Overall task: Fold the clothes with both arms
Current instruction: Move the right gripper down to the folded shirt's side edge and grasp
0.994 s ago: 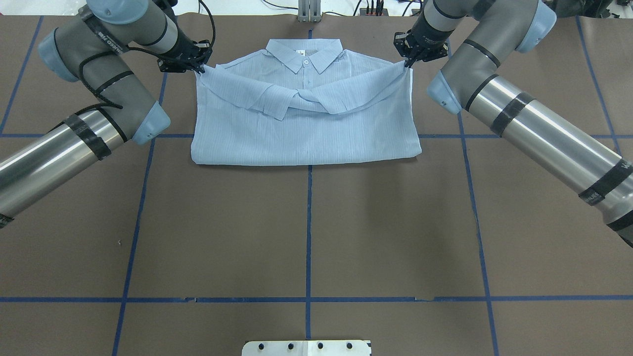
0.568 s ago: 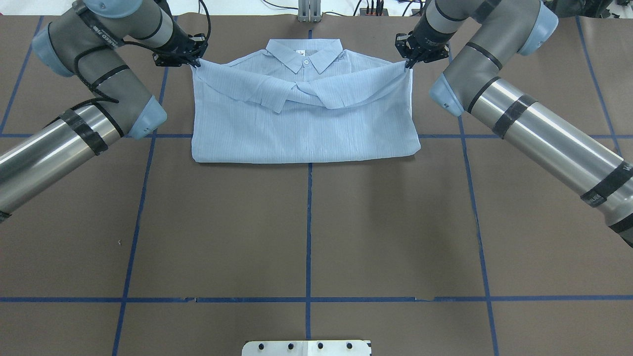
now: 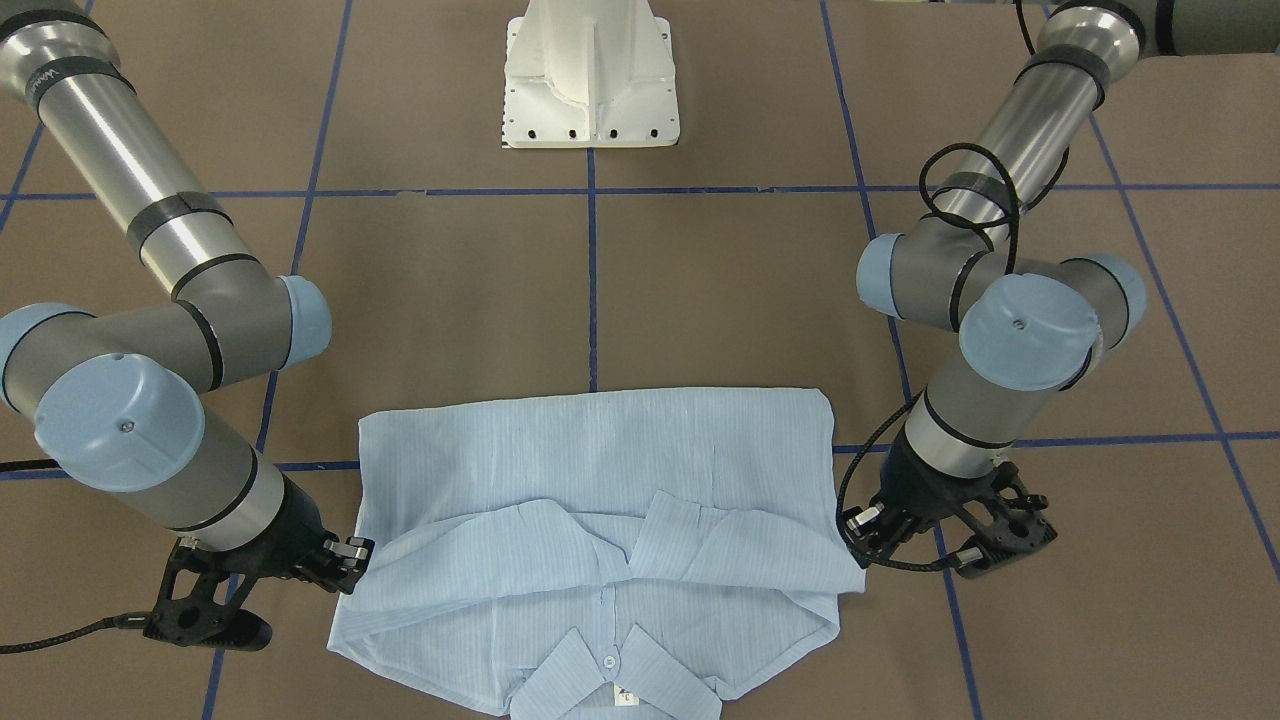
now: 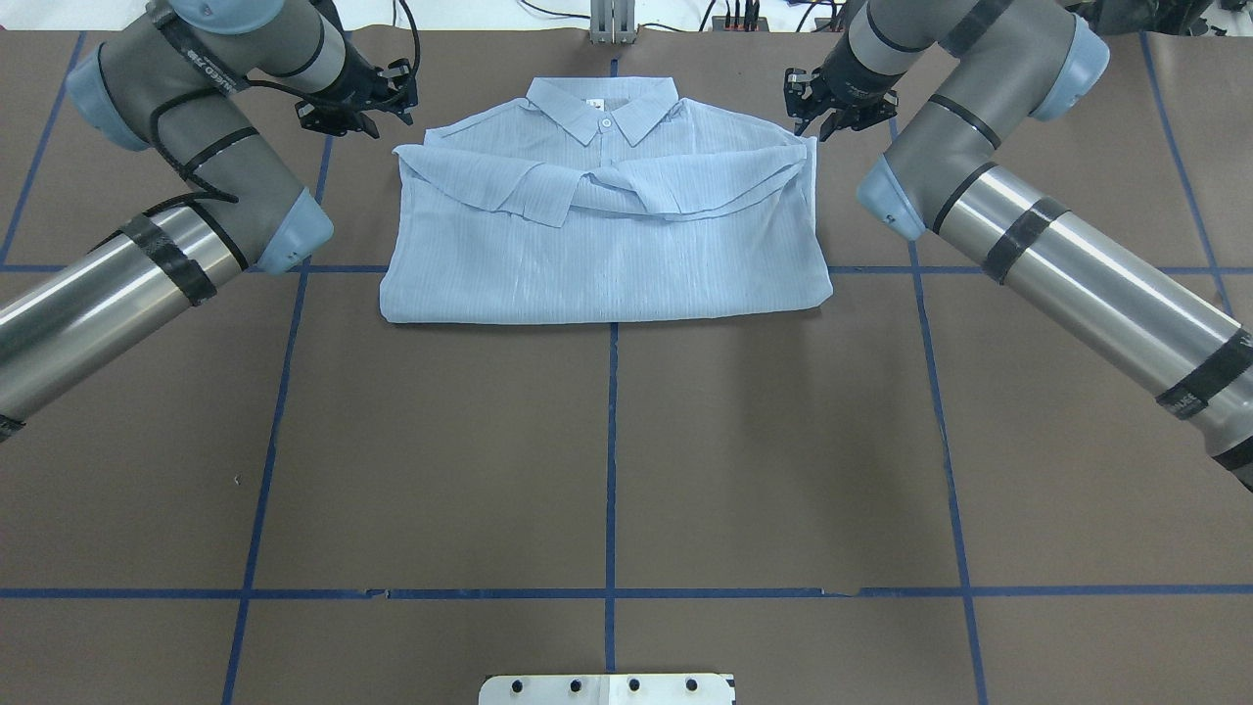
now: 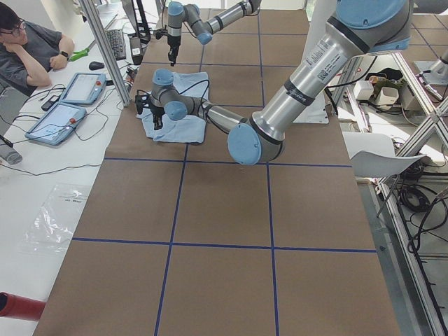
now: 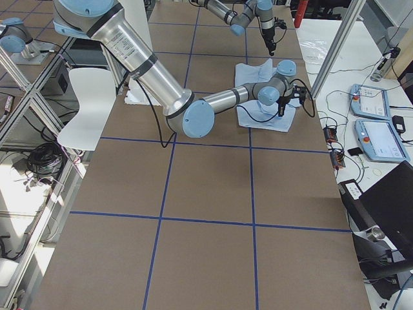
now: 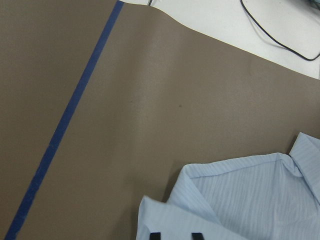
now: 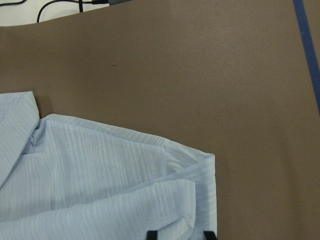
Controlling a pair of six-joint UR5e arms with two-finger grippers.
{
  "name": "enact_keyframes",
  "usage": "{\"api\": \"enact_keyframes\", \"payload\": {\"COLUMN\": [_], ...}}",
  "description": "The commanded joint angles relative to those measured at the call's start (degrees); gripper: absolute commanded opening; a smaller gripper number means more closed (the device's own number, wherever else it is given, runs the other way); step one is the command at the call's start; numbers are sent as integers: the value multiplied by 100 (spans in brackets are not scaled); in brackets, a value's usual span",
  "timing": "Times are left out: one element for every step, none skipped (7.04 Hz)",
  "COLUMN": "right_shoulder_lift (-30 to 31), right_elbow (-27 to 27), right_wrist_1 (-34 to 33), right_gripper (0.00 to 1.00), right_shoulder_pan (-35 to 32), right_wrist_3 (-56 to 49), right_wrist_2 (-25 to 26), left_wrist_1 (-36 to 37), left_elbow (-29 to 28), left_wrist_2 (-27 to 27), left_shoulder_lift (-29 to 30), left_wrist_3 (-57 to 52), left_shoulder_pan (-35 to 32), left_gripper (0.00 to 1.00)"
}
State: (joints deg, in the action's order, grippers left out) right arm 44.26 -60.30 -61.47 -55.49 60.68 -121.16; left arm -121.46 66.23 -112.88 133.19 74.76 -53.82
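shirt (image 4: 607,255) — pale-blue, folded flat, sleeves crossed | left arm (image 4: 98,299), right arm (image 4: 1077,284) — flanking

Brown table (image 4: 440,441) gridded with blue tape (image 4: 611,441), white chair (image 6: 87,106) standing beside it.

Front view's bottom edge crops shirt (image 3: 600,450) collar. Wrist views crop left gripper (image 7: 176,236) and right gripper (image 8: 181,235) to fingertips only.

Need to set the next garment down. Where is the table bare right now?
The wide brown table between the shirt's near hem and the white base plate is bare, across both halves. Crowded: the far strip, where the left gripper and right gripper hover, jaws open, beside the shirt's shoulders.
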Motion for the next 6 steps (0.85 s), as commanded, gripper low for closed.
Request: {"api": "enact_keyframes", "payload": {"right_shoulder_lift": [274, 615, 1002, 1371, 1401, 1479], "right_elbow": [-130, -636, -1258, -1630, -1669, -1669], "right_wrist_1": [160, 239, 179, 179, 179, 179], "right_gripper": [100, 100, 100, 100, 98, 96], "right_shoulder_pan": [3, 38, 221, 397, 538, 722], "right_wrist_3": [-240, -180, -145, -136, -135, -135], "right_wrist_2": [5, -12, -39, -4, 14, 136], "left_wrist_1": [17, 26, 26, 26, 26, 26], "left_elbow": [38, 47, 47, 56, 56, 65], "left_wrist_2": [-6, -6, -6, -6, 3, 3], "left_shoulder_lift": [-3, -3, -21, -38, -56, -56], "left_wrist_3": [-14, -6, -6, -6, 3, 29], "left_shoulder_pan": [3, 3, 3, 3, 3, 3], "left_gripper": [100, 100, 100, 100, 100, 100]}}
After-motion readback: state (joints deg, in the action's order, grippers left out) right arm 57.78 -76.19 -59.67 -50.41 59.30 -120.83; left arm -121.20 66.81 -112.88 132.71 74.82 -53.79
